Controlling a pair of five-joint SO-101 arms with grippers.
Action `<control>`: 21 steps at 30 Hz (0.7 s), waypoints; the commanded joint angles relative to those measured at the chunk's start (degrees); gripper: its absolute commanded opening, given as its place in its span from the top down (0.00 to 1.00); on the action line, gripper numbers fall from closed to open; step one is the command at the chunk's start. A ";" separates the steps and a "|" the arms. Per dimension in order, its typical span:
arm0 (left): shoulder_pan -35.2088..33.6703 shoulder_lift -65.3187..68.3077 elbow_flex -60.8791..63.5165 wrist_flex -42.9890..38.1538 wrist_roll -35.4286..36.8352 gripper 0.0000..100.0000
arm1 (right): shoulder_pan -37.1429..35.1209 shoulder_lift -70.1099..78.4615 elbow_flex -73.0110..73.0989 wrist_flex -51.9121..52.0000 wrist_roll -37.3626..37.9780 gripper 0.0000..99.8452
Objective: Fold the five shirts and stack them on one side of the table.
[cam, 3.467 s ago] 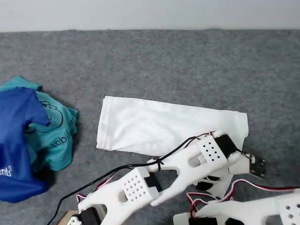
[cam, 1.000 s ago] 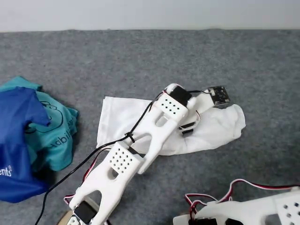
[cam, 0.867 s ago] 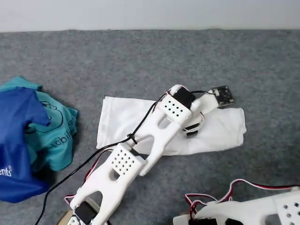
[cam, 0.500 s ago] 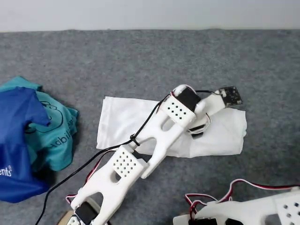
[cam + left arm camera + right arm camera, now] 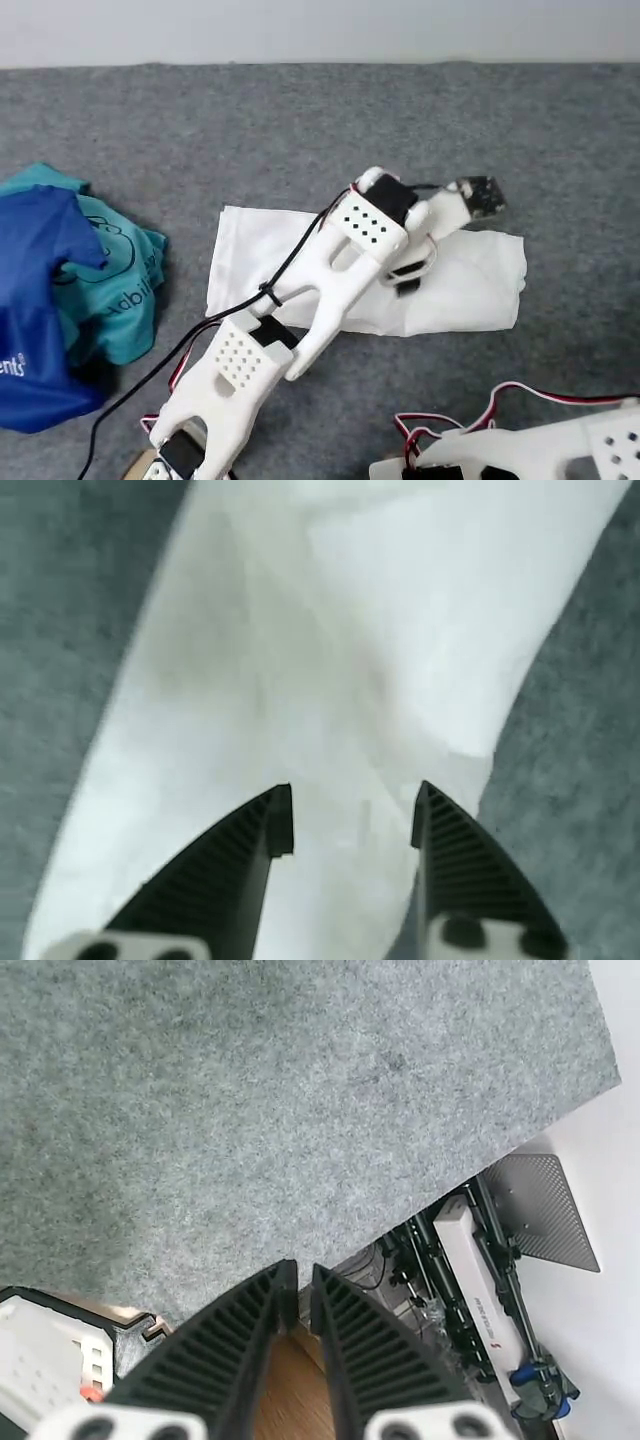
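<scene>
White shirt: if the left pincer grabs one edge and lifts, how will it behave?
Likely floppy: the white shirt lies flat with soft creases, so a lifted edge should drape and sag. Probably light, since it looks like thin cloth. It may drag rather than slide on the grey table covering, which looks fuzzy.

Lab-style test bench: grey felt tabletop (image 5: 300, 120), cables (image 5: 397, 1260) beneath.

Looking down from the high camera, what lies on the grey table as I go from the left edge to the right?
blue shirt → teal shirt → white shirt
</scene>
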 commanded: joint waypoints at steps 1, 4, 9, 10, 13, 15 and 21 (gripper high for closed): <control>-0.53 -1.41 4.53 -0.88 0.18 0.80 | -0.13 -0.66 -2.55 1.80 0.44 0.96; -0.62 2.11 6.73 -4.13 0.18 0.80 | -0.31 -0.57 -2.55 1.80 0.44 0.96; -1.41 5.71 5.05 -6.15 0.18 0.80 | -0.22 -0.57 -2.55 1.80 0.44 0.96; -1.41 5.63 4.18 -6.15 0.26 0.80 | -0.22 -0.57 -2.55 1.80 0.44 0.96; -1.23 5.54 -0.04 -3.78 0.26 0.80 | -0.22 -0.57 -2.55 1.80 0.44 0.96; -1.14 5.54 -4.00 -0.97 0.44 0.80 | -0.22 -0.57 -2.55 1.71 0.44 0.96; -2.37 3.16 -11.38 1.41 1.67 0.80 | 0.04 -0.57 -2.55 0.57 0.44 0.96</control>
